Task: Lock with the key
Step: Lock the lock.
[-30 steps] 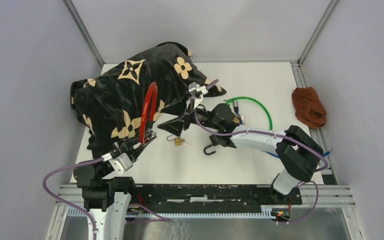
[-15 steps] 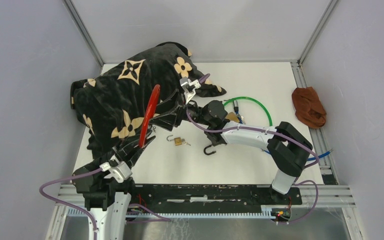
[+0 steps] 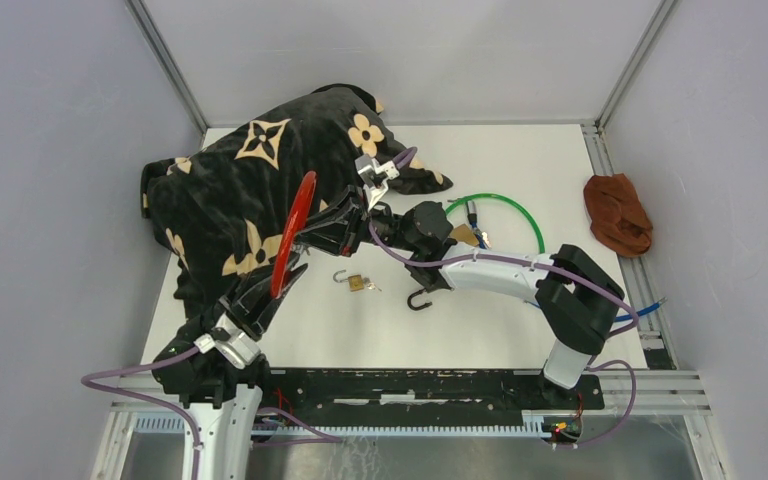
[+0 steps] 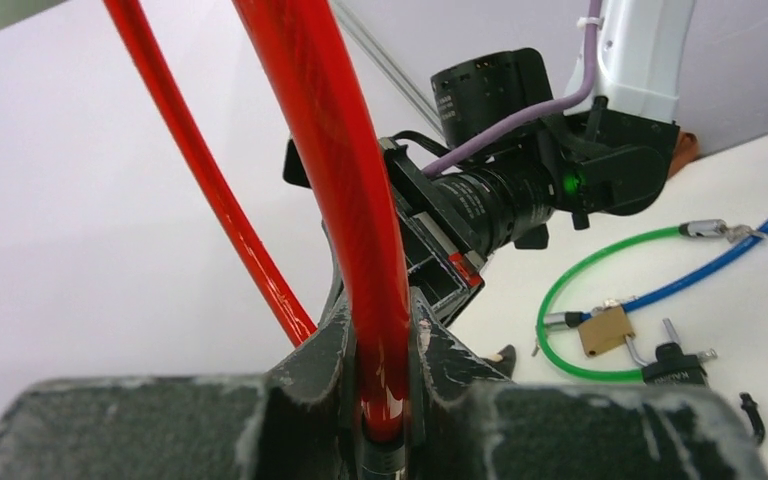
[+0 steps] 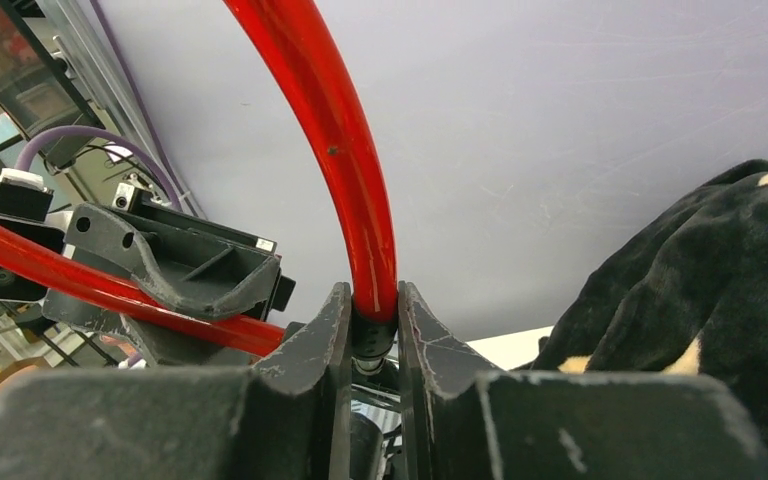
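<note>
**Top view.** The left claw (image 3: 282,285) and the right claw (image 3: 312,233) are each closed on the red cable loop (image 3: 300,215). The loop stands on edge above the table (image 3: 520,160), against the black patterned cloth (image 3: 230,190). A small brass padlock (image 3: 357,283) lies on the table just right of the loop's lower end. A green cable (image 3: 520,210) lies farther right.

**Left wrist view.** The fingers pinch the red cable where it enters a dark fitting.

**Right wrist view.** The fingers clamp the cable's other dark end, with the cloth at right.
</note>
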Tool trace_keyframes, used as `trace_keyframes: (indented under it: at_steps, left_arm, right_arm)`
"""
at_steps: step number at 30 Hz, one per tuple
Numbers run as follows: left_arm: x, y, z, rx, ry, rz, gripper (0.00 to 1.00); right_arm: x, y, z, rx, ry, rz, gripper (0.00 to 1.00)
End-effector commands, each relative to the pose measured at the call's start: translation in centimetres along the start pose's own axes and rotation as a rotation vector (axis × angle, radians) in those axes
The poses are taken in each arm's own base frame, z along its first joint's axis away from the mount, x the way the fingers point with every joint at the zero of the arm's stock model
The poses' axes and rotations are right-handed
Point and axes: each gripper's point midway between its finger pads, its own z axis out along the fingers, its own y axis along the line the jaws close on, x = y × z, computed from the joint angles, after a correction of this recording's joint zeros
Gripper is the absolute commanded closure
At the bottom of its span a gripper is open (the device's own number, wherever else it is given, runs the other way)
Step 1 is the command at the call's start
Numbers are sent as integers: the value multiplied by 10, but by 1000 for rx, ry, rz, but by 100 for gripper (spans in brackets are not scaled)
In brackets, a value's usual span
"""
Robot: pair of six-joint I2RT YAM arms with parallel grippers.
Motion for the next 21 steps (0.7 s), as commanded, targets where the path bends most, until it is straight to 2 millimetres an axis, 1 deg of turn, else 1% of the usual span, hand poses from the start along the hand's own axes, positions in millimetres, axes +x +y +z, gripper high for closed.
trace_keyframes:
  at_steps: [1, 4, 5, 6, 7, 9, 10, 12, 15, 17, 20, 21]
  left_arm:
    - [-45, 43, 0, -212, -148, 117, 98]
    - [-57, 46, -1, -236, -216, 83, 98]
    - [-60, 47, -1, -247, -232, 66, 98]
    - [-63, 50, -1, -262, -247, 48, 98]
    - [-65, 51, -2, -272, -255, 24, 98]
    - [-67, 46, 1, -236, -246, -31, 98]
    - [-66, 37, 3, -189, -229, -44, 98]
    - [-62, 21, 5, -97, -197, -66, 98]
    - [-56, 7, 6, -9, -141, -64, 98]
    - [-54, -1, 6, 51, -107, -45, 98]
    - [-51, -13, 5, 138, -71, -14, 98]
    - [-50, -16, 4, 161, -63, 6, 98]
  right_arm:
    - [6, 23, 7, -84, 39, -40, 100]
    - [13, 26, 8, -95, 62, -54, 100]
    - [15, 28, 8, -105, 73, -66, 98]
    - [17, 32, 6, -125, 84, -76, 90]
    - [15, 37, 3, -152, 81, -93, 81]
    - [1, 49, -7, -227, 64, -137, 66]
    - [-9, 50, -11, -242, 51, -155, 62]
    - [-23, 49, -17, -264, 50, -209, 53]
    - [-35, 55, -30, -313, 50, -317, 38]
    - [-38, 54, -37, -320, 56, -373, 29]
    - [-31, 46, -42, -313, 119, -436, 3]
    - [-25, 40, -42, -309, 159, -451, 2]
